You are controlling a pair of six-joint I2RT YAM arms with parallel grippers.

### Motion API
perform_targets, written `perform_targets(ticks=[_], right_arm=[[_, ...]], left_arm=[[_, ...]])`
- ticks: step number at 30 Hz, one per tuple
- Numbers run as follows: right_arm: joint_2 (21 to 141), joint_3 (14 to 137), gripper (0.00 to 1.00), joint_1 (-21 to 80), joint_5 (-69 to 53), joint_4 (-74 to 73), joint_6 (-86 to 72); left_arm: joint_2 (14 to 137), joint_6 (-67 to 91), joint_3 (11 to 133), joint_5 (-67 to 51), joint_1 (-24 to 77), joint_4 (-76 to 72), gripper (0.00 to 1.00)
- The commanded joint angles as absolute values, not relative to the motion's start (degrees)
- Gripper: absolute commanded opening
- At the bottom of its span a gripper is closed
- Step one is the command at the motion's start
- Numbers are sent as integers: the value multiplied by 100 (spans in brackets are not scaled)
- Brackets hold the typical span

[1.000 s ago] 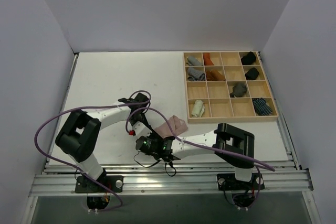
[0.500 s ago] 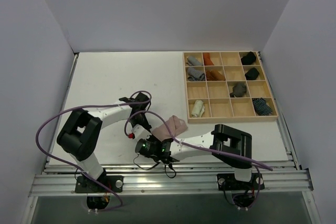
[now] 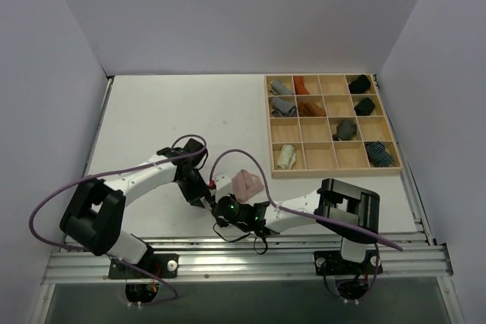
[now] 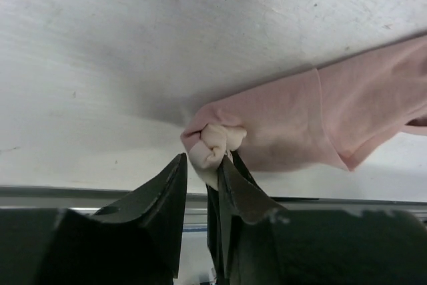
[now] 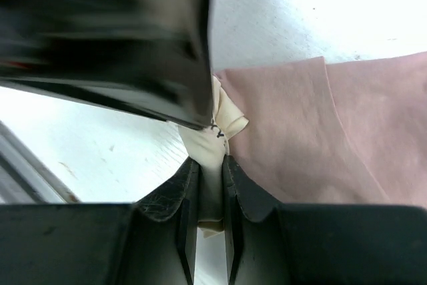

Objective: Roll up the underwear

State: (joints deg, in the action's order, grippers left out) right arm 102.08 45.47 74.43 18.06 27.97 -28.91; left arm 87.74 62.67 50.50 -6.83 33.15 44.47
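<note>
The dusty pink underwear (image 3: pixel 248 183) lies partly bunched on the white table, near the front edge. Its beige part (image 5: pixel 212 139) is gathered into a fold at the left end. My right gripper (image 5: pixel 210 161) is shut on that beige fold. My left gripper (image 4: pixel 202 161) meets it from the other side, with its jaws a little apart around the same beige knot (image 4: pixel 212 143), which touches only the right finger. The pink cloth (image 4: pixel 320 118) trails off to the right. A pale yellow-green roll (image 3: pixel 286 157) sits in a front-left compartment of the wooden tray (image 3: pixel 334 171).
The tray at the right holds grey, rust, black and blue-striped rolls in several compartments. The metal rail (image 3: pixel 250 252) runs along the table's near edge just in front of both grippers. Purple cables (image 3: pixel 228 155) loop above the arms.
My right gripper has closed on the beige fold. My left jaws have widened, and the left arm has swung to the left. The pink cloth has bunched up slightly.
</note>
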Motion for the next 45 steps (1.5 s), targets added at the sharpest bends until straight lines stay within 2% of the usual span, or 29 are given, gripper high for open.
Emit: perform_targets(ticks=[1, 8, 14, 22, 33, 45], right_arm=[[10564, 3859, 0, 7164, 609, 2653, -3568], [10757, 3542, 0, 6583, -315, 3173, -3560], [11056, 3542, 0, 6530, -474, 3348, -3630], [11250, 3559, 0, 6504, -659, 3437, -3709], [11364, 3569, 0, 6486, -870, 3533, -3850], [11435, 3603, 0, 6478, -923, 3709, -3832]], left_arm=[[8315, 6311, 5019, -422, 3182, 4939, 34], [8095, 6038, 4747, -237, 3199, 4537, 41], [7595, 6003, 4413, -132, 3234, 4193, 43], [6750, 5960, 4263, -62, 3138, 4087, 54], [6978, 5678, 3911, -62, 3138, 3718, 54], [8006, 5722, 3955, 281, 3138, 3296, 52]])
